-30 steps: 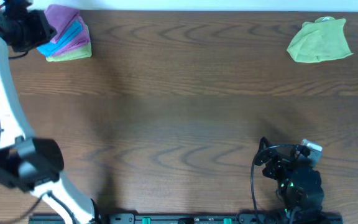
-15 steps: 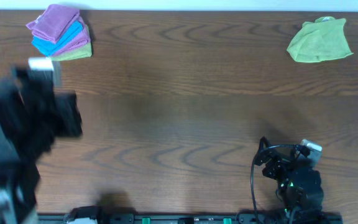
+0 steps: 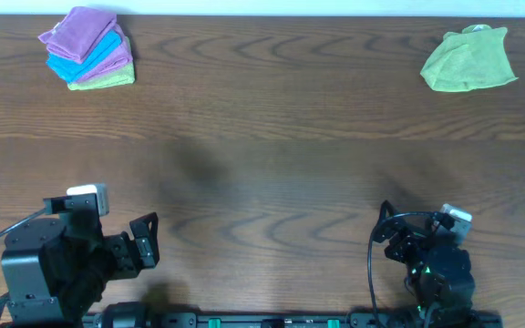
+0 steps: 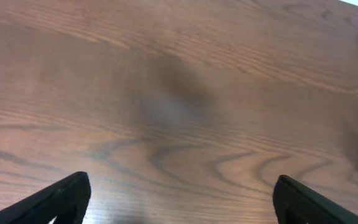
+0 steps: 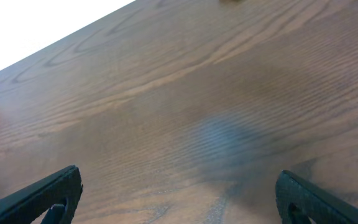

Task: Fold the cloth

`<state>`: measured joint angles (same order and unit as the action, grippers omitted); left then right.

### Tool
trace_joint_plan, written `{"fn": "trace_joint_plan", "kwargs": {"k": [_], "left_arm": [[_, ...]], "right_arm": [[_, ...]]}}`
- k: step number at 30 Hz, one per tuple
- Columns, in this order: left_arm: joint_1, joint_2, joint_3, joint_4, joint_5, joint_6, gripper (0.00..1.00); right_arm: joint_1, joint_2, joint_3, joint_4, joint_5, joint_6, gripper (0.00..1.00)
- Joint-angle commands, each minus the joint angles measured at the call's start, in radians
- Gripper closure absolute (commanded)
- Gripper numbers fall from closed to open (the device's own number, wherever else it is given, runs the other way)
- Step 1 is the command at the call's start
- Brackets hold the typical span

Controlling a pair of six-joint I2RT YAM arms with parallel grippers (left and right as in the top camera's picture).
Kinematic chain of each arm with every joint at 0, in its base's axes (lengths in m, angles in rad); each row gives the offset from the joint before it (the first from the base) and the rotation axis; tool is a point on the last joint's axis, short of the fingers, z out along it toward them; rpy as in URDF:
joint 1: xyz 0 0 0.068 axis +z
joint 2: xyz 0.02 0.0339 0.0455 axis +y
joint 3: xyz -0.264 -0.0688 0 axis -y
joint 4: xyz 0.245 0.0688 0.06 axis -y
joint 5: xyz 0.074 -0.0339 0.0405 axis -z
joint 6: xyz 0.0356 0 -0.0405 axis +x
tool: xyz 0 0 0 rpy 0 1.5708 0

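Left gripper (image 4: 180,202): my jaws wide apart, nothing held, low at near edge of brown wooden table (image 3: 272,137). Right gripper (image 5: 179,194): same. Purple-lilac fuzzy microfiber cloth (image 3: 80,32): folded, far-left corner, well apart from both, atop bright blue cloth (image 3: 64,66). Long axis diagonal, far-right to near-left.

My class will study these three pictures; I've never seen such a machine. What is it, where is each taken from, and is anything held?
Two robot arms, the left arm and right arm, sit at one edge of a wooden table. The wide picture looks straight down. The other two come from a camera on each wrist; the tips in their bottom corners are the fingers of the left gripper and right gripper. Both are open, holding nothing. In one far corner is a stack of folded cloths, the purple cloth on top, a blue cloth under it. A crumpled lime-green cloth lies in the other.
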<state>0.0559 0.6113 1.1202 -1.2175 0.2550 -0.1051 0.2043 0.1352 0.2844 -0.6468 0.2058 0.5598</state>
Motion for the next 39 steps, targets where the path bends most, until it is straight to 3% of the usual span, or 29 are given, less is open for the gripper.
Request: {"fn": "trace_joint_plan", "kwargs": {"k": [1,7,15,19,22,26,33,36,39], "left_arm": [[-0.004,0.002,-0.007,-0.023,-0.003,-0.015,0.05],[-0.004,0.002,-0.007,-0.019,-0.033,-0.015,0.04],[-0.007,-0.001,-0.021,0.046,-0.236,-0.018,0.04],[-0.007,-0.014,-0.075,0.085,-0.298,-0.088,0.04],[-0.007,-0.066,-0.182,0.18,-0.335,-0.103,0.05],[-0.007,-0.212,-0.413,0.434,-0.385,-0.182,0.05],[-0.03,-0.445,-0.775,0.812,-0.362,-0.179,0.05],[-0.033,-0.483,-0.867,0.906,-0.351,-0.121,0.05],[-0.036,-0.496,-0.9,0.922,-0.286,0.079,0.05]], "right_arm": [[-0.001,-0.005,-0.004,0.0,0.003,0.012,0.01],[-0.001,-0.005,-0.004,0.0,0.003,0.012,0.01],[-0.001,-0.005,-0.004,0.0,0.003,0.012,0.01],[-0.001,-0.005,-0.004,0.0,0.003,0.012,0.01],[-0.001,-0.005,-0.004,0.0,0.003,0.011,0.01],[-0.001,-0.005,-0.004,0.0,0.003,0.012,0.01],[-0.001,-0.005,-0.004,0.0,0.003,0.012,0.01],[-0.001,-0.005,-0.004,0.0,0.003,0.012,0.01],[-0.001,-0.005,-0.004,0.0,0.003,0.012,0.01]]}}
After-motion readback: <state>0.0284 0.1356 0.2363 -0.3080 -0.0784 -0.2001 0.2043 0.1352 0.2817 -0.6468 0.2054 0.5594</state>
